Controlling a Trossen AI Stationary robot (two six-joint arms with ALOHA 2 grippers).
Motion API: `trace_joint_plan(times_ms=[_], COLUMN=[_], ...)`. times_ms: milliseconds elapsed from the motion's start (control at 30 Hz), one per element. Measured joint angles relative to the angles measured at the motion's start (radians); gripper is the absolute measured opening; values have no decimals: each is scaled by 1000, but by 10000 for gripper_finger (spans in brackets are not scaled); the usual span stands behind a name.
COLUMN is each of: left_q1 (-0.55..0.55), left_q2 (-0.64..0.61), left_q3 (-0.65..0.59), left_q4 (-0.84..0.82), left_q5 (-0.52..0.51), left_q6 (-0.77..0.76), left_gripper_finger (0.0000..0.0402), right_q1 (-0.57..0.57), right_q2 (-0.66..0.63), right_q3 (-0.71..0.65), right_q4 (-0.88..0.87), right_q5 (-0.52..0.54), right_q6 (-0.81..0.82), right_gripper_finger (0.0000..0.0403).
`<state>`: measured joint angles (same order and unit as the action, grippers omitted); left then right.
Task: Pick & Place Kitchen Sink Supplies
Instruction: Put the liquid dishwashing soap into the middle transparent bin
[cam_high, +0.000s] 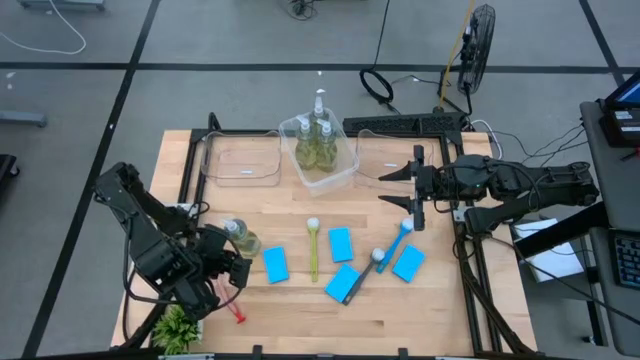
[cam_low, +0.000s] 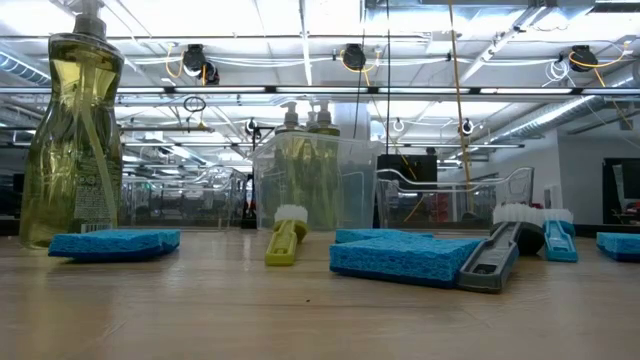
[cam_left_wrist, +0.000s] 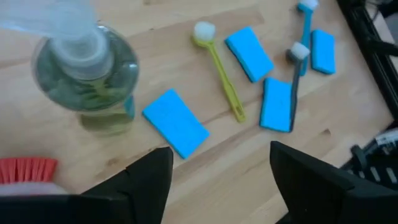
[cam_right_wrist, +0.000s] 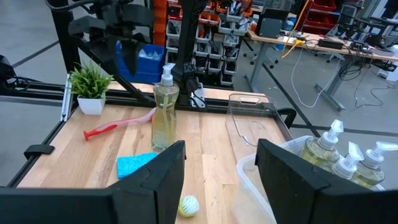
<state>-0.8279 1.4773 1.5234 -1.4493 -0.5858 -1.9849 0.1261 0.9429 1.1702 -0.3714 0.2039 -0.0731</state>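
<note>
One pump bottle (cam_high: 241, 238) (cam_left_wrist: 87, 71) stands upright on its base near the table's left side. Three more bottles (cam_high: 319, 146) stand inside a clear tub. Several light-blue sponges lie flat (cam_high: 275, 264) (cam_high: 340, 243) (cam_high: 408, 263), and one (cam_high: 343, 283) lies under a grey-headed brush (cam_high: 366, 272). A yellow-green brush (cam_high: 312, 248), a blue brush (cam_high: 401, 239) and a red brush (cam_high: 237, 312) lie on the wood. My left gripper (cam_high: 235, 268) (cam_left_wrist: 221, 152) is open, raised just near of the lone bottle. My right gripper (cam_high: 397, 187) (cam_right_wrist: 221, 149) is open, hovering right of the bottle tub.
Clear tubs sit at the far side: one without contents at the left (cam_high: 242, 160), the bottle tub (cam_high: 345, 175) in the middle, another (cam_high: 380, 160) at the right. A small potted plant (cam_high: 178, 328) stands at the near-left corner. Bare wood lies along the near edge.
</note>
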Motion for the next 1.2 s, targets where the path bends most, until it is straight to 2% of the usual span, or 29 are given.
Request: trace_joint_plan(times_ms=[100,233,333,433,600,867,933,1067,1200], left_q1=[7,7,20,28,19,-33,-38,-16,31], left_q2=[0,23,48,65,73,64,65,65,65], left_q3=[0,1,-8,-21,-21,-22,-23,-55,-100], left_q4=[-9,-89,-124,-122,-121,-125,-120,-121,-123], left_q5=[7,-83,-96,-75,18,35,10,-126,-66], left_q6=[-6,-18,-27,-7,-7,12,18,79,106], left_gripper_finger=[281,288,291,290,280,278,281,288,291], right_q1=[0,0,0,0,0,0,0,0,0], right_q2=[0,0,0,0,0,0,0,0,0], right_q3=[0,0,0,0,0,0,0,0,0], right_q4=[0,0,0,0,0,0,0,0,0], right_q5=[0,0,0,0,0,0,0,1,0], right_q6=[-3,-3,-3,-2,-1,-1,-4,-19,-18], right_gripper_finger=[187,187,187,187,187,187,187,187,187])
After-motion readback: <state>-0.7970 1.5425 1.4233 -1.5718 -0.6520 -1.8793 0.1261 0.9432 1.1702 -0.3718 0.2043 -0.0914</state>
